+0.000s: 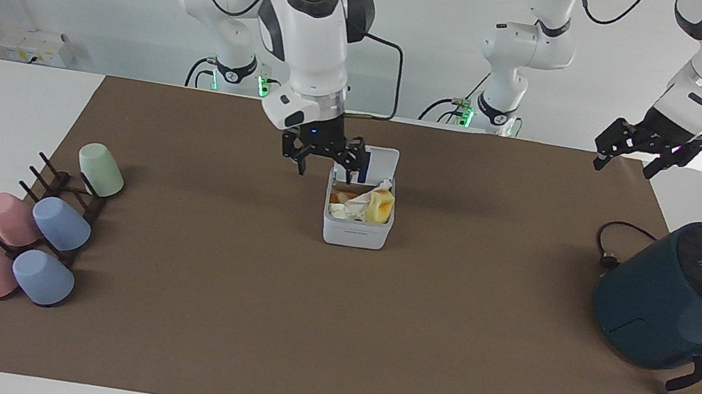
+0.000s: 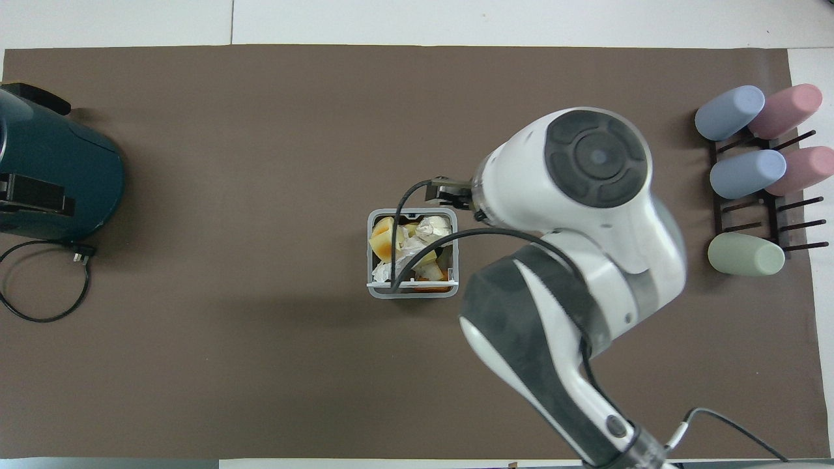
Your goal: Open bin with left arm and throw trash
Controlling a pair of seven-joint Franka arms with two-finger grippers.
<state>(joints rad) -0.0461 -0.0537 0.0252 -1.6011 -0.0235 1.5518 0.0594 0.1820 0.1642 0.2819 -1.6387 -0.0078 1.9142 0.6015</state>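
The bin (image 1: pixel 358 216) stood mid-table with its lid (image 1: pixel 379 161) tipped up toward the robots, likely left so for dropping; the trash (image 1: pixel 364 205) lay heaped inside, sponge (image 1: pixel 380 206) beside tissue; the right gripper (image 1: pixel 322 155) hung spread and empty just above the bin's edge on the right arm's side; the left gripper (image 1: pixel 648 153), spread too, waited above the table's corner near the fryer (image 1: pixel 687 296).
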